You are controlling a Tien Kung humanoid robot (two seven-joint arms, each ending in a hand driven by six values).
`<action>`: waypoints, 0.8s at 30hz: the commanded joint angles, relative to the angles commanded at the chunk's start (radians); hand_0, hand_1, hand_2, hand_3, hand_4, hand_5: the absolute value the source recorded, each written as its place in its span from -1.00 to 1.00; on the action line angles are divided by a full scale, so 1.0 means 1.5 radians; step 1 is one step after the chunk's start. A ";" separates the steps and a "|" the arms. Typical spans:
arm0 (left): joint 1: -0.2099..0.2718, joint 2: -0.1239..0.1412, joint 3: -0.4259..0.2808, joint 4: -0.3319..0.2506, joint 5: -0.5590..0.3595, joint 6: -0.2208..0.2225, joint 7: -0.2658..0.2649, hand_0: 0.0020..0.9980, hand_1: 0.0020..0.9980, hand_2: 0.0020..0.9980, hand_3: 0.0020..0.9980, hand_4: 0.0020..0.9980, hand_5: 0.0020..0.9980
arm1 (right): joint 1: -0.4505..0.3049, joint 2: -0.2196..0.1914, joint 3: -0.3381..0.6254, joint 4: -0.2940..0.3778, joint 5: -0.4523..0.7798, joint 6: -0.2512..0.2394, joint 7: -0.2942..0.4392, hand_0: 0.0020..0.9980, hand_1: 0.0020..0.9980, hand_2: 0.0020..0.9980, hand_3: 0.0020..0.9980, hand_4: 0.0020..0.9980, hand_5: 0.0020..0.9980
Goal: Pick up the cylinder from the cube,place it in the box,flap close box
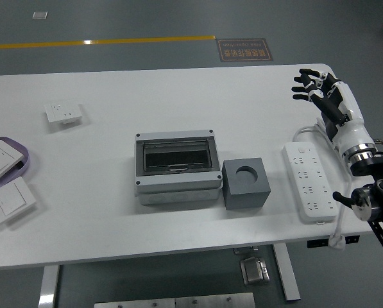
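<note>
A dark grey cube (246,183) with an empty round hole in its top sits right of centre on the white table (178,96). Touching its left side is a grey box (176,168) whose clear flap lies shut; I see no cylinder anywhere. My right hand (318,86) hovers over the table's far right edge, well away from the cube, fingers spread and holding nothing. The left arm does not show.
A white power strip (310,181) with its cable lies right of the cube, just left of my right forearm. A small white socket (64,113) lies at the far left. Two white switches (9,200) sit at the left edge, one on a purple tray (21,153).
</note>
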 joint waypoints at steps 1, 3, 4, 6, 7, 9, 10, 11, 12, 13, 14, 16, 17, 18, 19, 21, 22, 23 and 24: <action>0.000 0.000 0.000 0.000 0.000 0.000 0.000 0.21 0.25 0.27 0.31 0.44 -0.56 | 0.000 0.000 0.000 -0.001 0.001 0.000 0.001 0.33 0.28 0.27 0.28 0.42 -0.22; 0.000 0.001 -0.001 0.001 0.001 0.000 0.000 0.21 0.25 0.27 0.31 0.44 -0.56 | -0.002 0.000 0.000 -0.003 0.002 0.000 0.001 0.33 0.28 0.27 0.28 0.42 -0.22; 0.000 0.001 -0.001 0.001 0.001 0.000 0.000 0.21 0.25 0.27 0.31 0.44 -0.56 | -0.002 0.000 -0.001 -0.005 0.001 0.000 0.001 0.33 0.28 0.27 0.28 0.42 -0.22; 0.000 0.001 -0.002 0.001 0.002 0.000 0.001 0.21 0.25 0.27 0.31 0.44 -0.56 | -0.005 0.001 -0.001 -0.006 0.001 -0.001 0.001 0.34 0.27 0.28 0.29 0.42 -0.27; 0.000 0.000 -0.002 0.000 0.002 0.000 0.001 0.21 0.25 0.27 0.31 0.44 -0.56 | -0.006 0.001 0.000 -0.007 0.001 -0.001 0.001 0.34 0.27 0.28 0.29 0.42 -0.27; 0.001 -0.001 -0.003 0.000 0.003 0.000 0.001 0.21 0.25 0.27 0.31 0.44 -0.56 | -0.007 0.002 0.001 -0.008 0.000 -0.002 0.001 0.34 0.27 0.28 0.29 0.42 -0.27; 0.001 -0.002 -0.004 0.001 0.003 -0.001 0.001 0.21 0.25 0.27 0.31 0.44 -0.56 | -0.008 0.003 0.002 -0.008 -0.001 -0.002 0.002 0.34 0.27 0.28 0.29 0.42 -0.27; 0.001 -0.002 -0.004 0.001 0.003 -0.001 0.001 0.21 0.25 0.27 0.31 0.44 -0.56 | -0.009 0.003 0.003 -0.008 -0.003 -0.003 0.003 0.36 0.29 0.33 0.31 0.47 -0.35; 0.002 -0.003 -0.004 0.001 0.003 -0.001 0.001 0.21 0.25 0.27 0.31 0.44 -0.56 | -0.009 0.003 0.003 -0.008 -0.003 -0.004 0.004 0.36 0.29 0.33 0.31 0.47 -0.35; 0.002 -0.004 -0.004 0.002 0.003 -0.001 0.001 0.21 0.25 0.27 0.31 0.44 -0.56 | -0.008 0.004 0.003 -0.009 -0.004 -0.005 0.004 0.36 0.29 0.33 0.31 0.47 -0.35; 0.003 -0.005 -0.005 0.002 0.003 -0.001 0.001 0.21 0.25 0.27 0.31 0.44 -0.56 | -0.008 0.004 0.003 -0.009 -0.004 -0.005 0.005 0.36 0.29 0.33 0.31 0.47 -0.35; 0.003 -0.007 -0.006 0.003 0.003 -0.002 0.001 0.21 0.25 0.27 0.31 0.44 -0.56 | -0.005 0.005 0.001 -0.010 -0.004 -0.007 0.007 0.36 0.29 0.33 0.31 0.47 -0.35; 0.003 -0.008 -0.005 0.004 0.003 -0.002 0.001 0.21 0.25 0.27 0.31 0.44 -0.56 | -0.003 0.006 0.000 -0.010 -0.004 -0.008 0.008 0.38 0.30 0.35 0.33 0.49 -0.36; 0.003 -0.008 -0.004 0.004 0.004 -0.002 0.001 0.21 0.25 0.27 0.31 0.44 -0.56 | -0.001 0.006 -0.002 -0.011 -0.004 -0.010 0.009 0.38 0.30 0.35 0.33 0.49 -0.36; 0.003 -0.008 -0.004 0.004 0.003 -0.002 0.001 0.21 0.25 0.27 0.31 0.44 -0.56 | 0.002 0.006 -0.004 -0.012 -0.005 -0.011 0.010 0.38 0.30 0.35 0.33 0.49 -0.36; 0.003 -0.008 -0.004 0.004 0.004 -0.002 0.001 0.21 0.25 0.27 0.31 0.44 -0.56 | 0.008 0.007 -0.006 -0.012 -0.009 -0.012 0.010 0.38 0.30 0.35 0.33 0.49 -0.36; 0.002 -0.007 -0.004 0.004 0.004 -0.002 0.001 0.21 0.25 0.27 0.31 0.44 -0.56 | 0.010 0.008 -0.007 -0.012 -0.011 -0.013 0.010 0.38 0.30 0.35 0.33 0.49 -0.36; 0.000 -0.006 -0.004 0.003 0.004 -0.002 0.001 0.21 0.25 0.27 0.31 0.44 -0.56 | 0.013 0.010 -0.006 -0.012 -0.013 -0.014 0.010 0.38 0.30 0.35 0.31 0.48 -0.37; -0.001 -0.005 -0.005 0.002 0.005 -0.001 0.001 0.21 0.25 0.27 0.31 0.44 -0.56 | 0.015 0.011 -0.006 -0.013 -0.014 -0.015 0.011 0.38 0.30 0.35 0.31 0.48 -0.37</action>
